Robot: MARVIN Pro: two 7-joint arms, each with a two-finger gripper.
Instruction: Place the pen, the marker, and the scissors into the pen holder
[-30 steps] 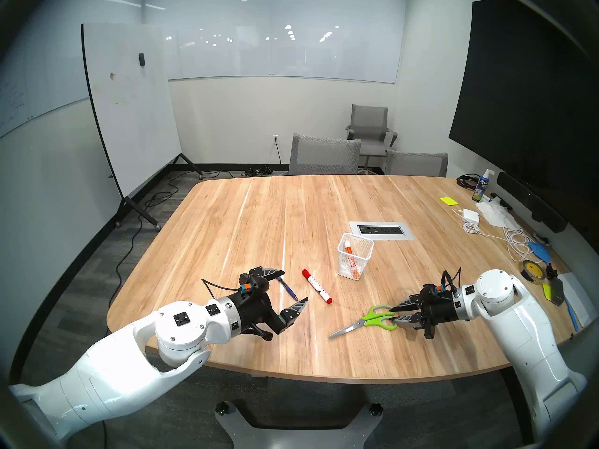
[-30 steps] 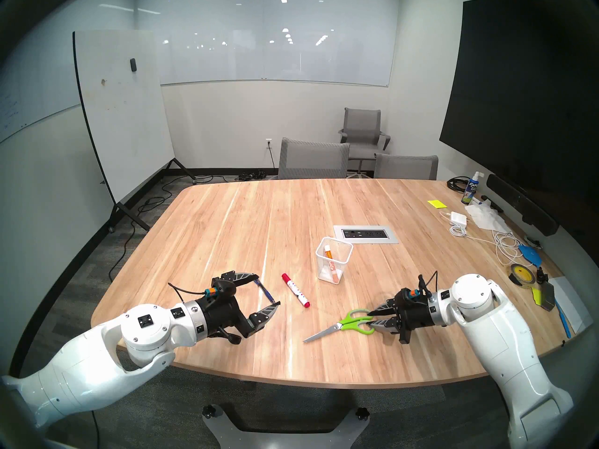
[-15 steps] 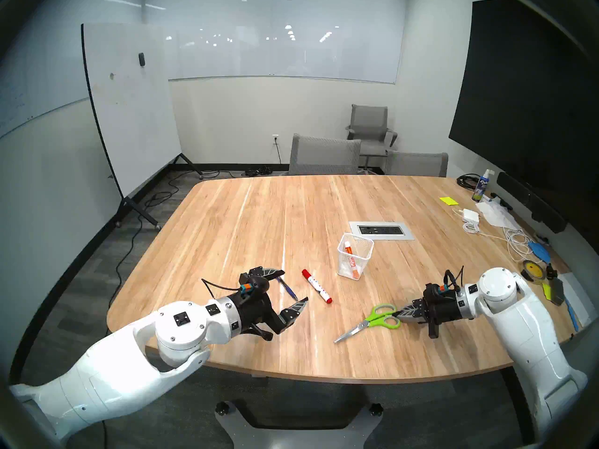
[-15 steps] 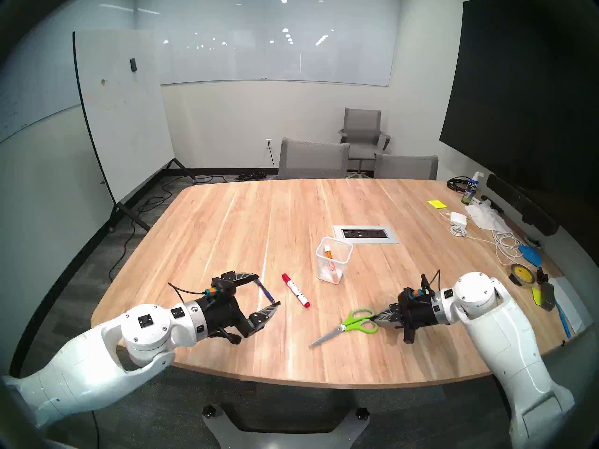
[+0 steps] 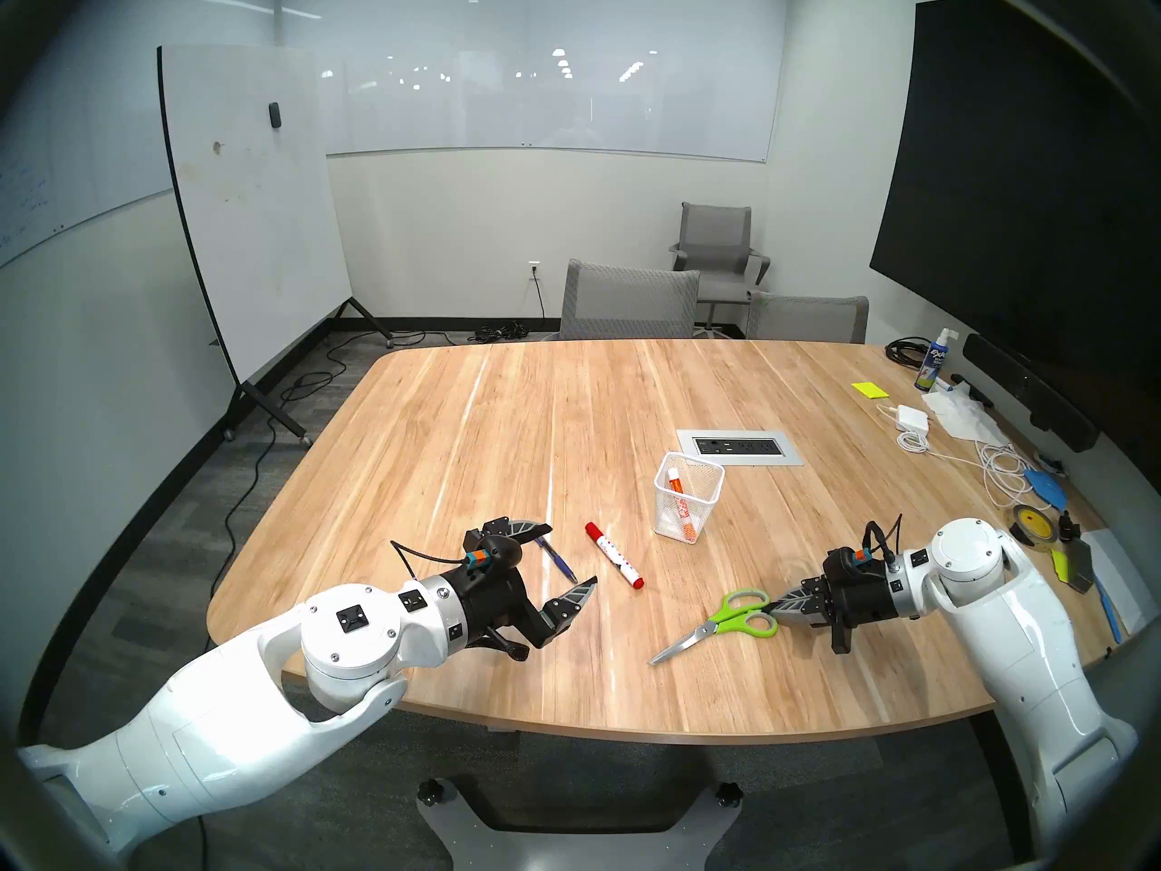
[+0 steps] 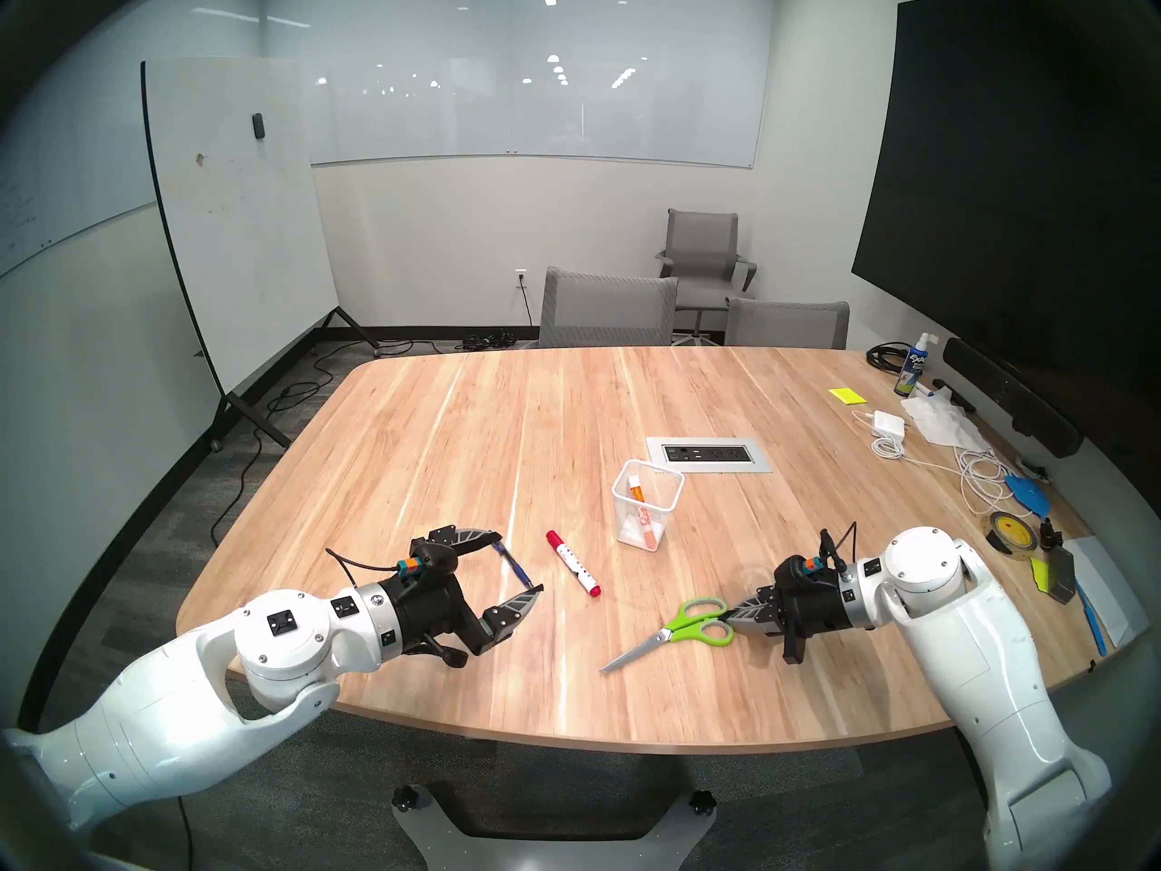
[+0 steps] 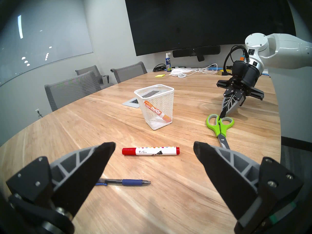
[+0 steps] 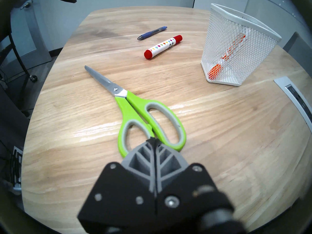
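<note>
The lime-green scissors lie flat at the front right, blades pointing to the near left. My right gripper is shut, its tips in the notch between the two loops; nothing shows between the fingers. Over the blue pen, my left gripper hangs wide open and holds nothing. A white marker with red ends lies just right of the pen. The white mesh pen holder stands upright farther back with an orange marker inside.
A grey power outlet plate is set into the table behind the holder. Cables, a charger, tape, a spray bottle and papers crowd the right edge. Grey chairs stand at the far side.
My right gripper shut and drew back to the right a little; the scissors turned and slid with it. The left arm stayed still.
</note>
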